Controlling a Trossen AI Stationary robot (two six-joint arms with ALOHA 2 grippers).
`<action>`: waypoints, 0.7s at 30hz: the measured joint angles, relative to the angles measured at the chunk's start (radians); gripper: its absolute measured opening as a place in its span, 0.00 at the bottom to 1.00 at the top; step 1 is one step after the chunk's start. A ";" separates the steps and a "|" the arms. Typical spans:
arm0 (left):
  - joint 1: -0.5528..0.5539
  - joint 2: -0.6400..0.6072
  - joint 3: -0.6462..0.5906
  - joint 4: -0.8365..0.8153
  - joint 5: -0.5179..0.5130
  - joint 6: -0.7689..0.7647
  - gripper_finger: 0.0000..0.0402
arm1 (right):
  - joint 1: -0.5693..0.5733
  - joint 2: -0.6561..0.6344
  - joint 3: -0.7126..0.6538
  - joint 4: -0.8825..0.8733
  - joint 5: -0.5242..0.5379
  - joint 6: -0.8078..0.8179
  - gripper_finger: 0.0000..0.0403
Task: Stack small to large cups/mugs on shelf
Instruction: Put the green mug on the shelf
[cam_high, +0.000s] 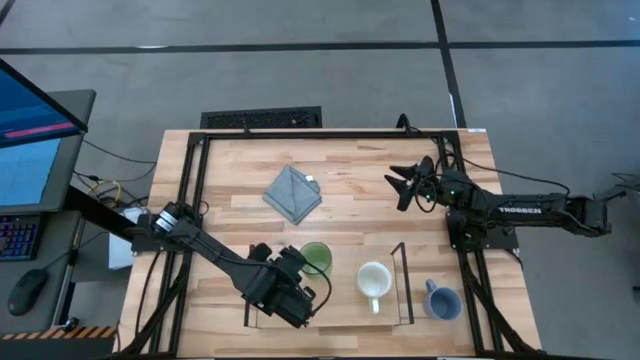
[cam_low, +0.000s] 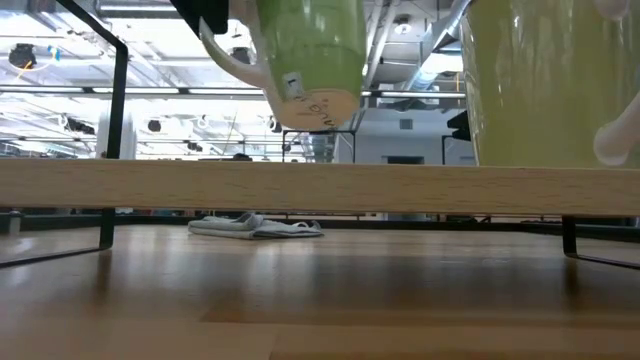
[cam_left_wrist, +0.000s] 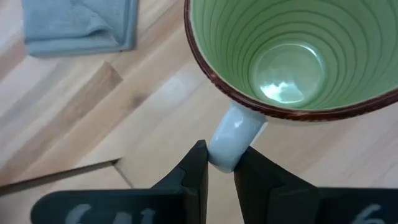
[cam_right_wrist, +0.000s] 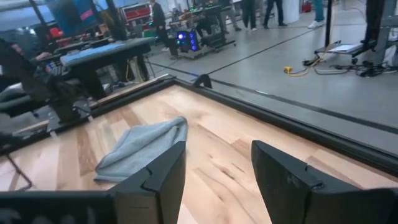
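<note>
Green mug (cam_high: 316, 258): lower centre of the high view, at the left end of the shelf (cam_high: 392, 322), held off the board. The low view shows its base (cam_low: 318, 108) hanging above the shelf's wooden edge (cam_low: 300, 186), tilted. Interior is ribbed green glaze with a dark red-brown rim, empty (cam_left_wrist: 292, 53).

Left gripper (cam_left_wrist: 219, 167): nearly shut, pinching the green mug's pale handle (cam_left_wrist: 233, 138) between its two dark fingers (cam_left_wrist: 194, 174).

Cream-white mug (cam_high: 373, 280): upright on the shelf, right of the green mug, handle toward the bottom edge of the frame; nothing visible inside. It fills the upper right of the low view (cam_low: 550, 80).

Blue-grey mug (cam_high: 441, 301): on the tabletop (cam_high: 350, 190) just outside the shelf's right wire end, lower right of the high view.

Right gripper (cam_high: 403, 181): upper right of the tabletop, well apart from the mugs, fingers (cam_right_wrist: 283, 174) standing apart, nothing between them.

Grey folded cloth (cam_high: 292, 194): lies upper centre on the light-wood tabletop.

Room: grey floor; a monitor (cam_high: 35, 130) and a mouse (cam_high: 27, 290) at the left edge of the high view. People stand far off in the right wrist view (cam_right_wrist: 155, 15).
</note>
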 joint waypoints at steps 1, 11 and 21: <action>0.000 0.003 0.000 0.008 0.002 -0.012 0.10 | 0.007 0.000 0.000 0.000 0.000 -0.005 0.51; -0.001 0.005 0.000 0.023 0.024 -0.118 0.10 | 0.070 0.000 0.000 -0.015 0.001 -0.015 0.51; -0.001 0.010 0.000 0.020 0.025 -0.177 0.10 | 0.078 0.000 0.000 -0.016 0.001 -0.034 0.51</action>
